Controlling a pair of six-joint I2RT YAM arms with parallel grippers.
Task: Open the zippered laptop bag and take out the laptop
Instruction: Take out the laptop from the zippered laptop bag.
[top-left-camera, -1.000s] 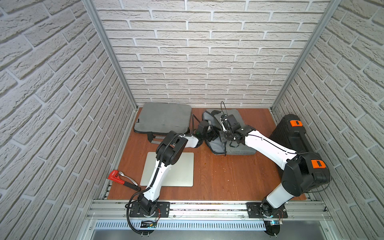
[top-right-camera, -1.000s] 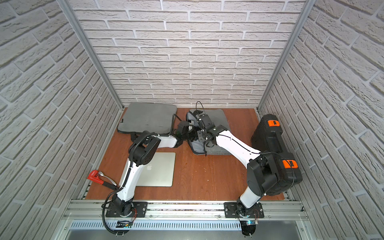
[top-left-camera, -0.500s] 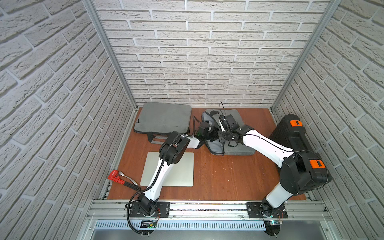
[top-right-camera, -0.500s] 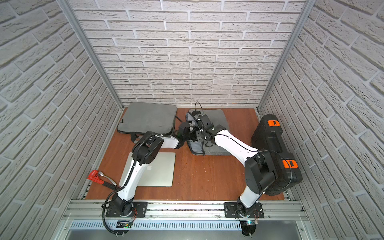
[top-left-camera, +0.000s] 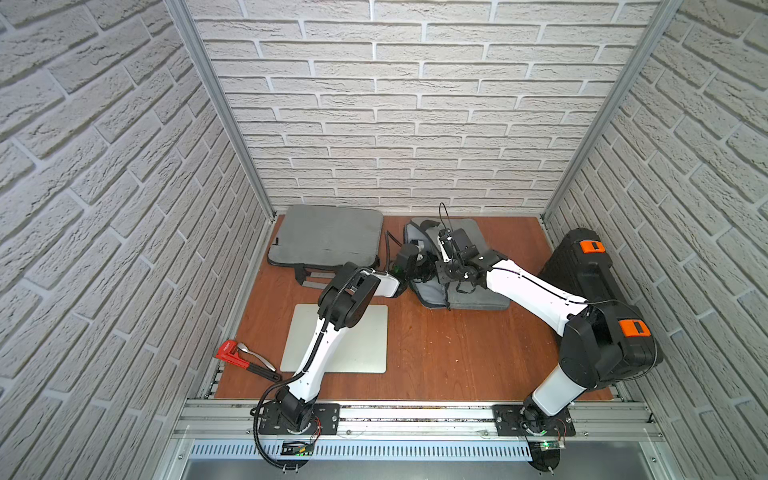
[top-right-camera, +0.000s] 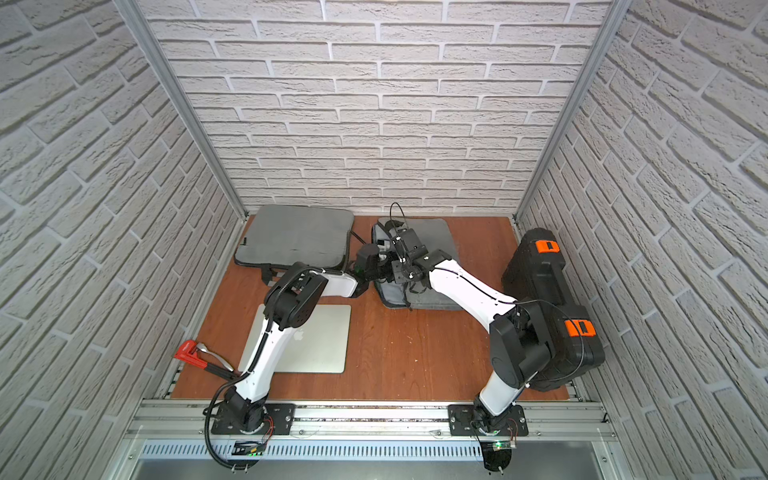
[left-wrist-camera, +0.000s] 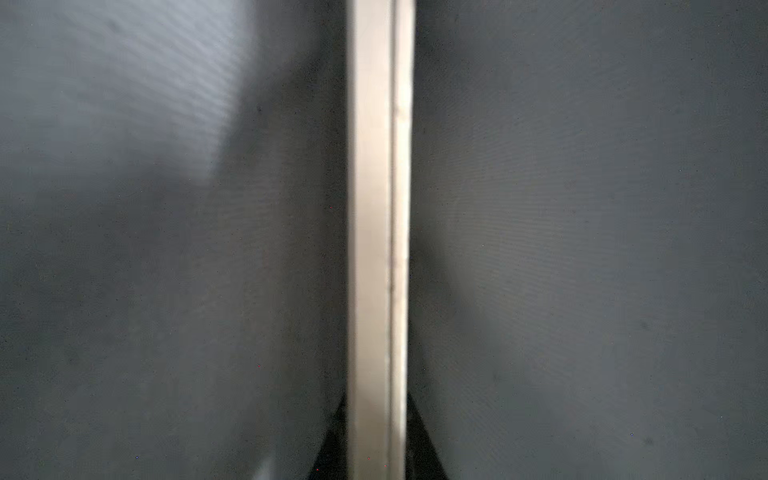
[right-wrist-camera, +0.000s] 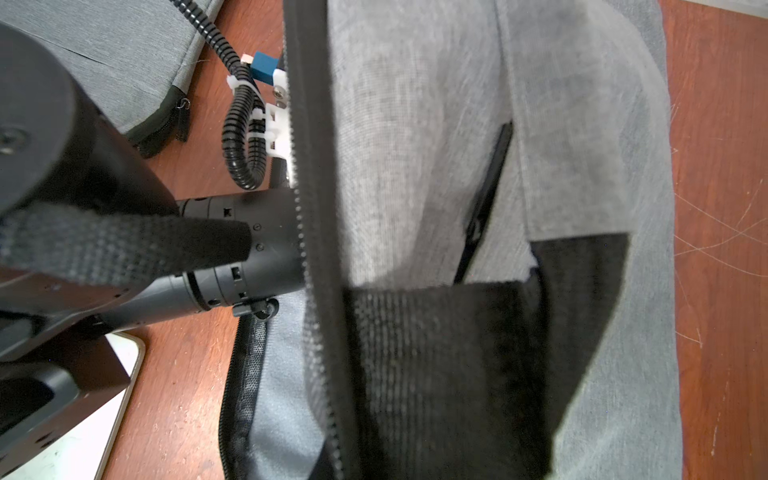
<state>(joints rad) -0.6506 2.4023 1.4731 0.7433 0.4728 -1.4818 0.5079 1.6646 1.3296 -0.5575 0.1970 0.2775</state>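
Note:
In both top views the grey laptop bag (top-left-camera: 478, 297) (top-right-camera: 432, 232) lies at the back middle of the table, unzipped along its near-left side. My right gripper (top-left-camera: 441, 245) is shut on the bag's black strap (right-wrist-camera: 436, 374) and holds the top flap (right-wrist-camera: 415, 124) up, with its open zipper (right-wrist-camera: 311, 208) along the edge. My left arm's wrist (right-wrist-camera: 249, 245) reaches in under that flap, so the top views hide its fingertips. Inside the dark lining, the left wrist view shows the laptop's silver edge (left-wrist-camera: 374, 208). My left gripper (left-wrist-camera: 376, 436) is shut on that edge.
A second grey bag (top-left-camera: 328, 237) lies flat at the back left. Another silver laptop (top-left-camera: 357, 340) rests on the table at the front left, under my left arm. A red wrench (top-left-camera: 232, 353) lies by the left wall. A black hard case (top-left-camera: 590, 282) stands along the right wall.
My left gripper has pushed a little deeper into the bag and closed on the laptop's edge. The right gripper still holds the flap up, shifted slightly left.

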